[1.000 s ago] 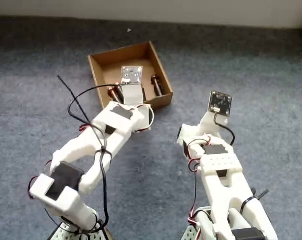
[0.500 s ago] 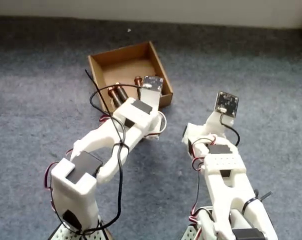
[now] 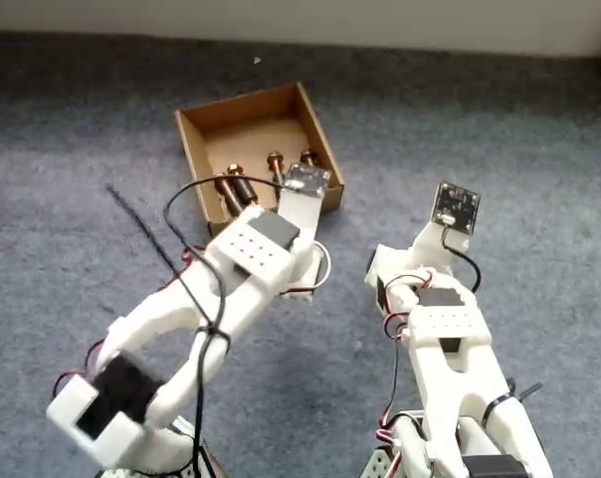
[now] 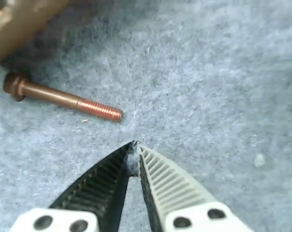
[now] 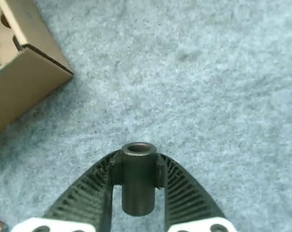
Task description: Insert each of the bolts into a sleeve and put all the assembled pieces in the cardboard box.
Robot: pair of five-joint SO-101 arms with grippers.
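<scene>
A bare copper bolt (image 4: 64, 96) lies on the grey carpet just outside the cardboard box (image 3: 196, 134). My left gripper (image 4: 132, 154) is shut and empty, a short way from the bolt's threaded end. My left arm (image 3: 251, 259) hangs over the carpet by the box's front right corner. My right gripper (image 5: 138, 162) is shut on a dark sleeve (image 5: 138, 188), held above the carpet with its bore showing. Four assembled pieces (image 3: 231, 187) (image 3: 276, 162) (image 3: 308, 157) lie in the box.
In the right wrist view the box's corner (image 5: 25, 72) stands close by. My right arm (image 3: 435, 319) is to the right of the box. Open grey carpet (image 3: 500, 119) spreads to the right and behind the box.
My left arm has drawn back from over the box to the carpet at its front right corner, uncovering the pieces inside. My right arm has shifted slightly right.
</scene>
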